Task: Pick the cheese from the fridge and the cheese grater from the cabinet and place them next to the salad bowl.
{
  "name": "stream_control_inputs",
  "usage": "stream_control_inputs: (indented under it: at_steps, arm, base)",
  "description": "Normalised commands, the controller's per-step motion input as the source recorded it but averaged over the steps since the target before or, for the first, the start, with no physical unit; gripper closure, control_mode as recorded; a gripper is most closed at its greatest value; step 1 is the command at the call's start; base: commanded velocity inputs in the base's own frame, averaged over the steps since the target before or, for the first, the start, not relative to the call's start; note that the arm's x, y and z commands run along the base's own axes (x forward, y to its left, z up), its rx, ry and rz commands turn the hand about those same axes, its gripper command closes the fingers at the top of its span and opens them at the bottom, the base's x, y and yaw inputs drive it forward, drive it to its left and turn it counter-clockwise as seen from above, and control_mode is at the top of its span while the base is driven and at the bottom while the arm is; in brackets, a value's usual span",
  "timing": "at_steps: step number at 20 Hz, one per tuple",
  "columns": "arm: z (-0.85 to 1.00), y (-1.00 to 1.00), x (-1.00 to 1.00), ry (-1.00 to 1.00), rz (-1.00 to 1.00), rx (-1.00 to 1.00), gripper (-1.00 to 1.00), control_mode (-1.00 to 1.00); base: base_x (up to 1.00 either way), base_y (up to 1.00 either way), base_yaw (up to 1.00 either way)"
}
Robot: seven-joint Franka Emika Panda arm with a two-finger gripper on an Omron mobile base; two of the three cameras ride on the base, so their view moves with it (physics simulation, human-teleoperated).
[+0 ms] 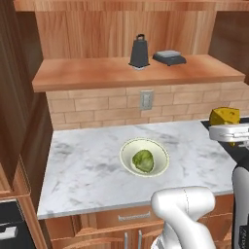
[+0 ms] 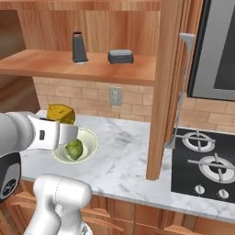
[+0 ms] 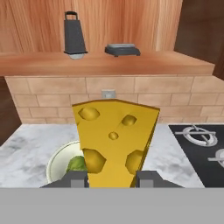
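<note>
Gripper (image 3: pixel 111 179) clenched on the cheese (image 3: pixel 114 140), wedge held in the air above the marble counter (image 1: pixel 87 165), near the bowl (image 1: pixel 144 156) with lettuce (image 1: pixel 143 161), grater (image 1: pixel 139 51) upright on the cabinet shelf (image 1: pixel 97 73) beside the scale (image 1: pixel 169 57)

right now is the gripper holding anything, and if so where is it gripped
Yes: the gripper is shut on the cheese, its two fingers pinching the wedge's lower end from either side, above the counter near the salad bowl.
</note>
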Motion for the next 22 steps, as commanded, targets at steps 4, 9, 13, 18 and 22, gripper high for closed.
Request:
stream_control_inputs:
  at_steps: [4,9,13,18,22]
  arm:
    - [0.00,0.00,0.00,0.00,0.00,0.00,1.00,1.00]
    - [-0.19,0.01,0.28,0.11,0.00,0.00,1.00,-1.00]
    - [-0.44,0.06,0.45,0.16,0.00,0.00,1.00,-1.00]
    - [-0.45,0.02,0.29,0.09,0.00,0.00,1.00,-1.00]
    - [-0.54,0.00,0.02,0.00,0.01,0.00,1.00,-1.00]
  base:
    - [0.33,0.21,0.00]
    - [0.15,0.09,0.00]
    - [0.00,0.00,0.00]
    - [0.00,0.00,0.00]
    - [0.00,0.00,0.00]
